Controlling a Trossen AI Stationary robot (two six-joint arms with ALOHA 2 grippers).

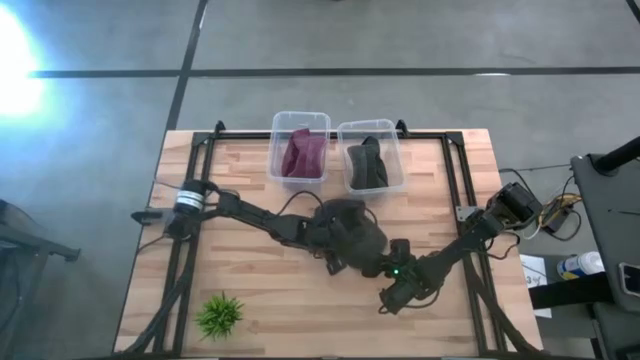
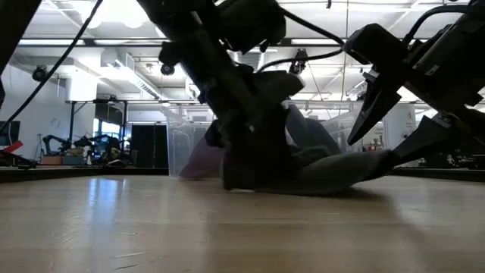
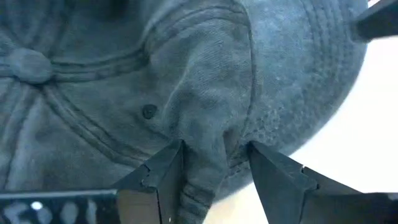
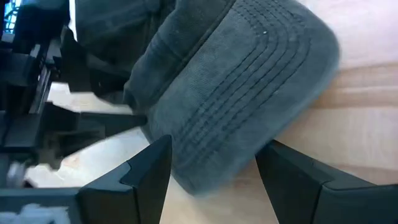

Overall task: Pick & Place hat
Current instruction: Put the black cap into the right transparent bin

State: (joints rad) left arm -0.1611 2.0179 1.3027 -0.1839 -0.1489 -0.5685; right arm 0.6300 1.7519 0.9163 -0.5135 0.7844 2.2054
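A dark grey cap (image 1: 352, 232) lies at the table's middle, its crown bunched up and its brim (image 4: 249, 93) tip raised off the wood. My left gripper (image 3: 214, 155) reaches in from the left and is part open at the crown. It also shows in the low view, left gripper (image 2: 242, 152). My right gripper (image 4: 211, 149) comes from the right, near side. It is open, with one finger on each side of the brim's end. I cannot tell whether it touches the brim. In the low view the right gripper (image 2: 394, 129) hangs over the brim tip. My left gripper is part open around a raised fold of the crown's cloth (image 3: 208, 134), just beside the seam where crown meets brim. One finger (image 3: 163, 177) is on each side of the fold. The fingers come from above, slanting down. The cap's underside stays on the table.
Two clear bins stand at the table's far edge: the left bin (image 1: 283, 125) holds maroon cloth, the right bin (image 1: 395, 135) a dark hat. A small green plant (image 1: 220, 314) sits near the left near corner. A black frame (image 1: 200, 150) runs round the tabletop.
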